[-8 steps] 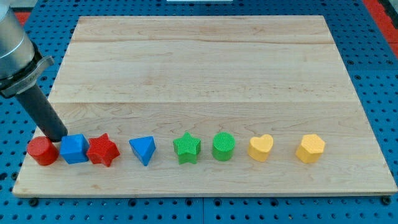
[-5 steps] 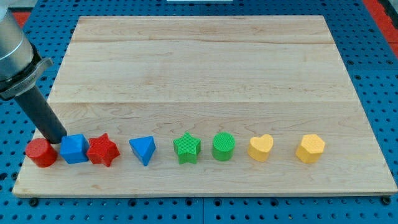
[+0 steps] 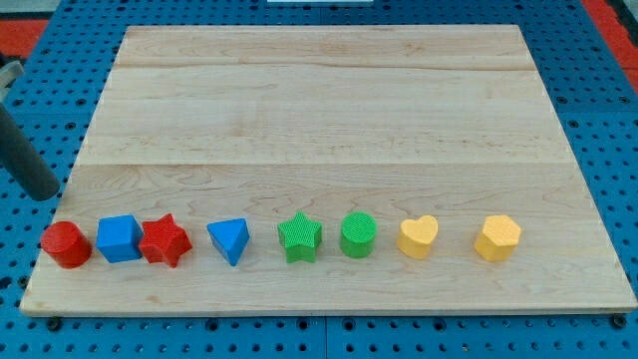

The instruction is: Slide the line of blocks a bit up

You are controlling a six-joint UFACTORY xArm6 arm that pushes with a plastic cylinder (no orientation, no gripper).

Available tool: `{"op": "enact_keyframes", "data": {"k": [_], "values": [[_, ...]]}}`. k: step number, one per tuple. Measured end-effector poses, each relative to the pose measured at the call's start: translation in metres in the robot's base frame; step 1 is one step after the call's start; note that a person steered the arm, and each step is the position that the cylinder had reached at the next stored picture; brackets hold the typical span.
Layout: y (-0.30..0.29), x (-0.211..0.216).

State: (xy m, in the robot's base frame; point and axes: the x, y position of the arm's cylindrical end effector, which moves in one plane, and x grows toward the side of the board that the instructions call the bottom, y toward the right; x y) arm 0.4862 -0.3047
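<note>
A row of blocks lies along the view's bottom of the wooden board (image 3: 329,110). From left to right: a red cylinder (image 3: 67,244), a blue cube (image 3: 120,238), a red star (image 3: 164,240), a blue triangle (image 3: 229,239), a green star (image 3: 299,237), a green cylinder (image 3: 359,235), a yellow heart (image 3: 418,237) and a yellow hexagon (image 3: 497,237). My tip (image 3: 45,192) is at the board's left edge, above and left of the red cylinder, touching no block.
The board sits on a blue pegboard table (image 3: 608,150). The blue cube and red star touch each other.
My tip has moved left and up, away from the gap between the red cylinder and blue cube to the board's left edge. The blocks have not moved.
</note>
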Motion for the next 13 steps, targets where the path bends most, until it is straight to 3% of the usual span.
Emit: {"op": "enact_keyframes", "data": {"k": [2, 4, 5, 7, 13], "values": [[0.001, 0.017], [0.003, 0.069], [0.033, 0.088], [0.104, 0.078], [0.134, 0.082]]}}
